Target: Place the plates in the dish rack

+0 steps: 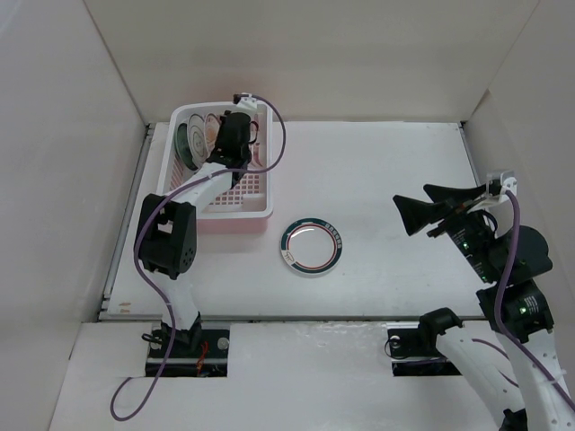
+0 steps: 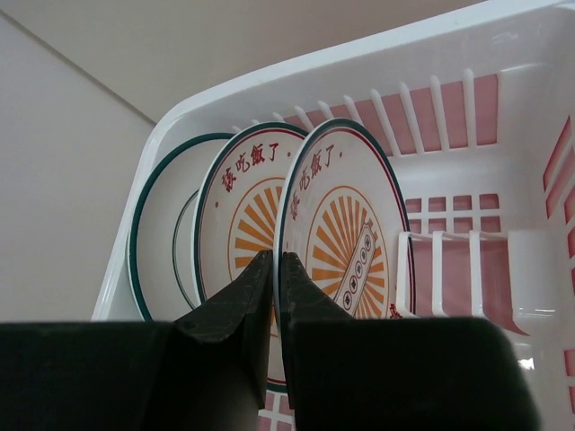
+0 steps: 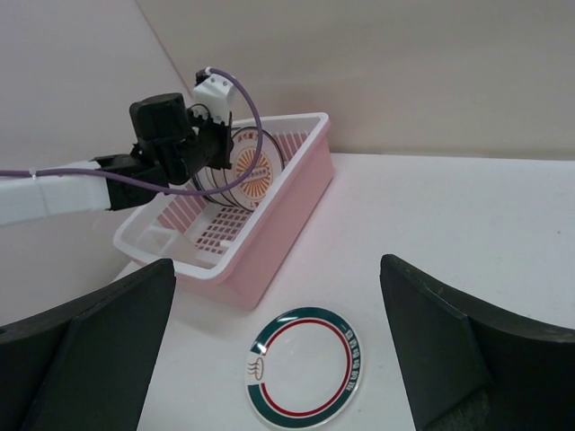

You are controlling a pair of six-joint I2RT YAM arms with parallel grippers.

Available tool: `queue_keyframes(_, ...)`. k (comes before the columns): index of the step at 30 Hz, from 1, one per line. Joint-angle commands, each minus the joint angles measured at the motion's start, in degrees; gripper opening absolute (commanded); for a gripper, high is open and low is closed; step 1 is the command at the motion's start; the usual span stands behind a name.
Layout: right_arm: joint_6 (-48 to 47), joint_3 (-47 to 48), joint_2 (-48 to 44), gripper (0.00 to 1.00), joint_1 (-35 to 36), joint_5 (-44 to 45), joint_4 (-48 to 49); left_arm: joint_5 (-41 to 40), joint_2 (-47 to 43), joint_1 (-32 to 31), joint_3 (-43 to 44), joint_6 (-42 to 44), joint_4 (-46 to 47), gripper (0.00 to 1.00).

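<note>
That pink slotted plastic dish rack (image 1: 238, 220) looks light, so a tug could drag it. Your left gripper (image 2: 277, 262) is pinched on the glossy round orange-sunburst plate (image 2: 350, 224), upright in the rack. Release crooked and it tips onto its twin (image 2: 235, 215). Your right gripper (image 3: 278, 305) gapes wide, apart from the flat green-rimmed plate (image 3: 301, 382) on the white table (image 1: 386, 162).

White arm links (image 1: 193, 190), black joint housings (image 1: 166, 235), purple cables (image 1: 285, 135), matte black wedge-shaped pincer fingers (image 3: 90, 350), small green lights (image 1: 521, 312)

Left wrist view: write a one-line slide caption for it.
Left gripper pinches the rim of an upright sunburst plate, slotted in the pink dish rack.
</note>
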Motion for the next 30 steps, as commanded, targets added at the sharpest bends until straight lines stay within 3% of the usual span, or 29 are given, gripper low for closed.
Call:
queue_keyframes(1, -0.8, 0.0, -0.8, 1.00, 0.5, -0.7, 3.3, -0.4, -1.8, 0.2, -1.4, -2.8, -4.5, 0.00)
queue_keyframes(7, -0.8, 0.0, -1.4, 1.00, 0.5, -0.7, 3.3, -1.0, -2.3, 0.7, -0.8, -4.0, -5.9, 0.04)
queue_keyframes(13, -0.8, 0.0, -1.4, 1.00, 0.5, -0.1, 3.3, -1.0, -4.0, 0.7, -2.6, -4.6, -7.0, 0.25)
queue_keyframes(24, -0.8, 0.0, -1.9, 1.00, 1.1, -0.1, 3.3, 2.4, -8.6, -1.2, 2.2, -6.0, -11.2, 0.40)
queue_keyframes(30, -0.8, 0.0, -1.9, 1.00, 1.1, -0.1, 3.3, 0.5, -10.9, -1.8, 5.4, -6.0, -13.1, 0.66)
